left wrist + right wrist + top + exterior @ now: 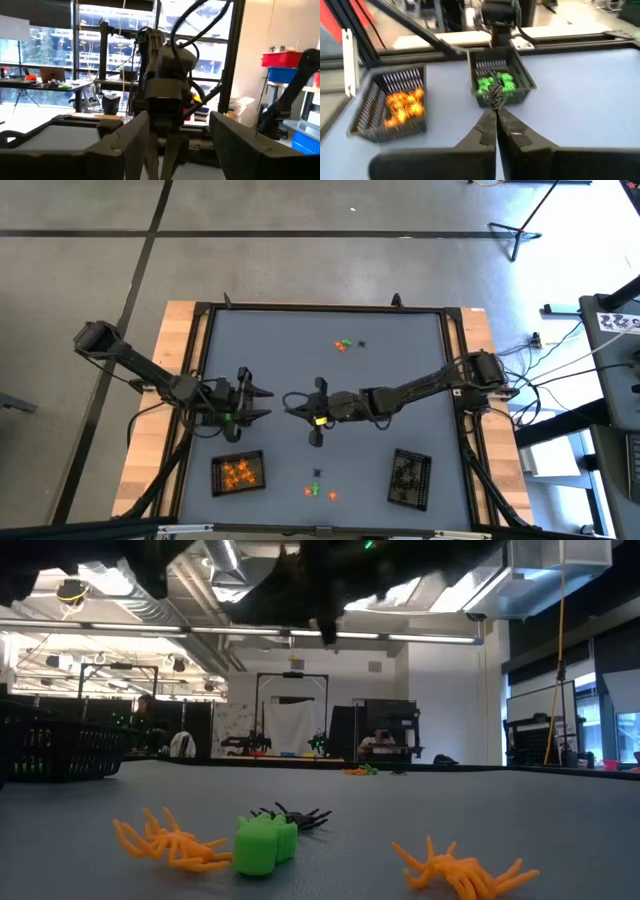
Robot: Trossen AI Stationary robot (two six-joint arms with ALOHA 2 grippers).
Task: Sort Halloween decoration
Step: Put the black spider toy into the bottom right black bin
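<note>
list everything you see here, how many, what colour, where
table: one, grey top, wooden edges
orange tray: one, black mesh, near edge on the left, holds orange trinkets
green tray: one, black mesh, on the left under the left arm, holds green trinkets
orange spiders: two, orange, near edge right of the orange tray
green trinket: one, green, between those spiders
black spider: one, black, just behind the green trinket
far cluster: count unclear, orange, green and black, far middle of the table
held trinket: one, black, at the right tool's tip
left tool: one, dark, open, left of centre
right tool: one, dark, shut, centre
</note>
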